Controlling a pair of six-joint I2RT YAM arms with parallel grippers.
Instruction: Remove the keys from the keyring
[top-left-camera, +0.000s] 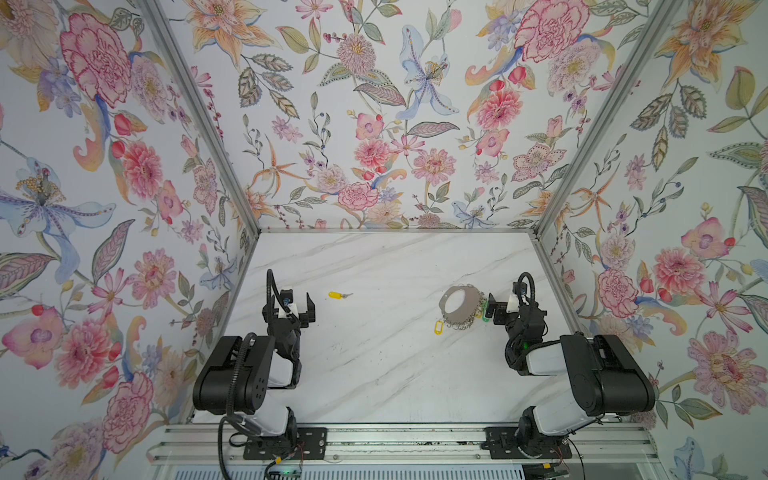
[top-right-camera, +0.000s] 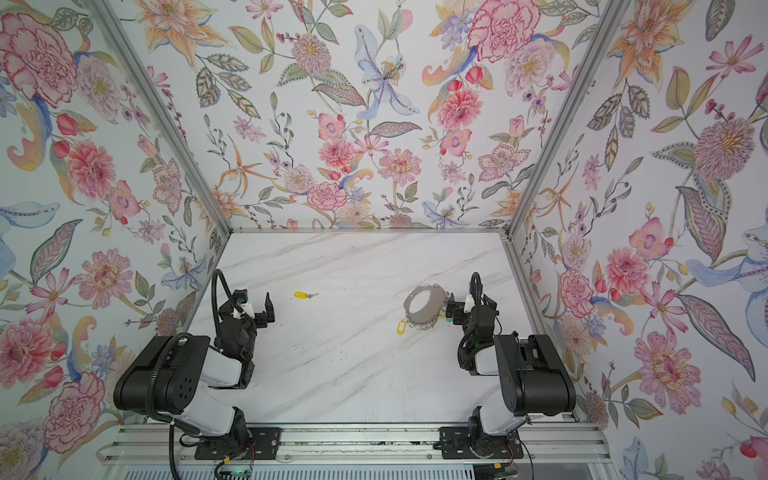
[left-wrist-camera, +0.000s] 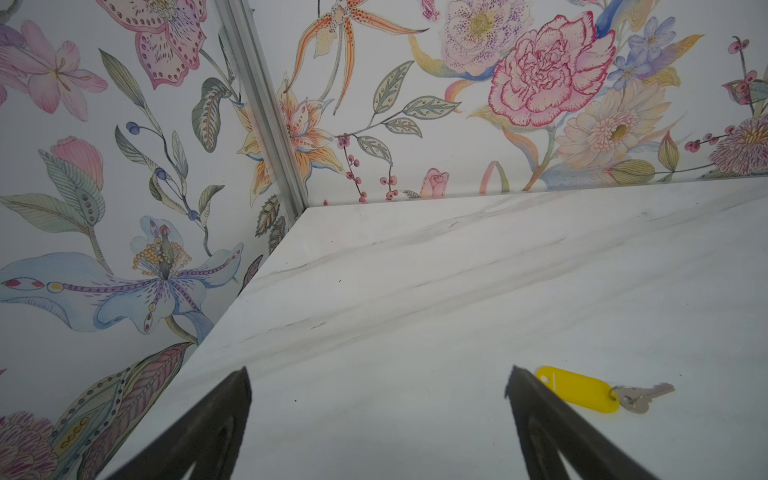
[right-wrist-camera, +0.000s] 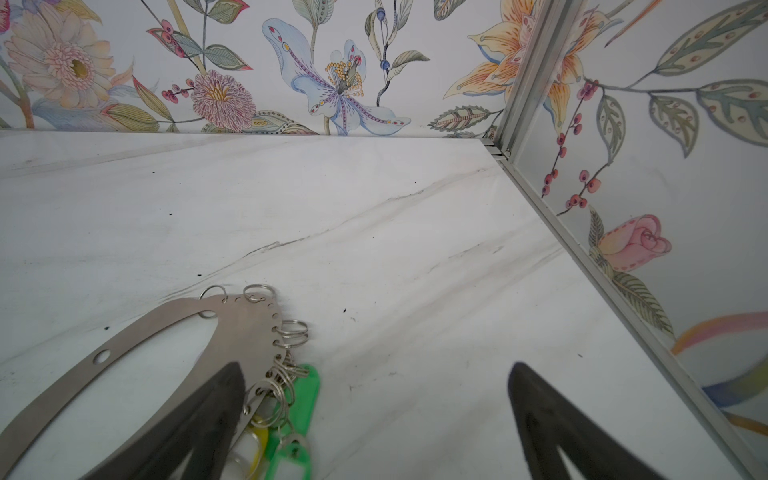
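Jaws spread wide and empty, the left gripper (top-left-camera: 298, 301) has a loose yellow-tagged key (top-left-camera: 337, 295) near its 3 o'clock. The right gripper (top-left-camera: 493, 309) is equally agape and holds nothing. The keyring (top-left-camera: 460, 306) lies flat just at its 9 o'clock, with green-tagged keys (right-wrist-camera: 305, 386) on the nearest rim.

The keyring (right-wrist-camera: 133, 338) runs off the right wrist view's edge; the blades of the green-tagged keys (right-wrist-camera: 305, 390) seem hidden.
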